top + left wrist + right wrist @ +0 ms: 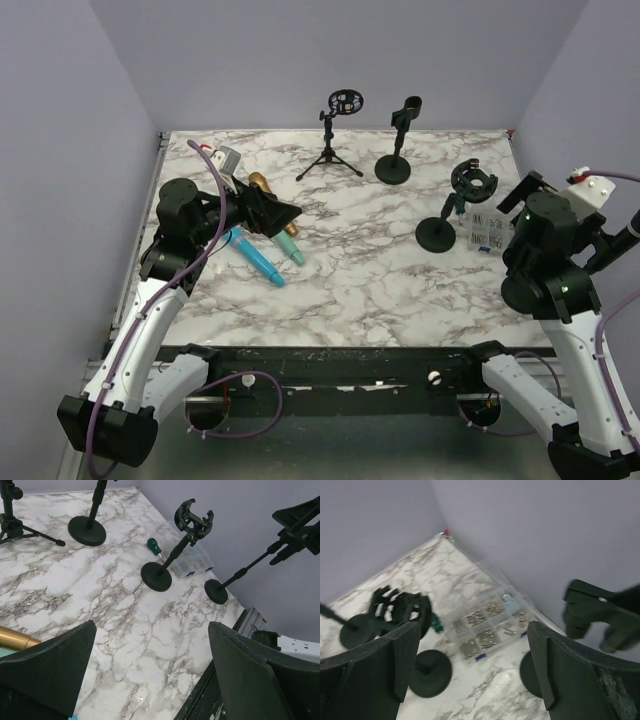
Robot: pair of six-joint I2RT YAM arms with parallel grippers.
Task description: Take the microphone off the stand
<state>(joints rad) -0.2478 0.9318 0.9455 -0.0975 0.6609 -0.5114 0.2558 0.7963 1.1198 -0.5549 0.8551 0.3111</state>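
No stand that I can see holds a microphone. A gold microphone (259,183), a blue one (256,259) and a teal one (291,246) lie on the marble table by my left gripper (285,215). That gripper is open and empty high above the table. In the left wrist view (152,625) it frames bare marble, with the gold microphone (15,639) at the left edge. A round-base stand with an empty shock mount (455,208) stands right of centre. My right gripper (473,627) is open and empty, above the table near that stand (400,612).
A tripod stand with a shock mount (338,130) and a round-base clip stand (397,142) are at the back. A clear box of screws (485,625) and a green-handled tool (152,543) lie near the right stand. Another round-base stand (216,591) is at the far right, behind my right arm (545,250).
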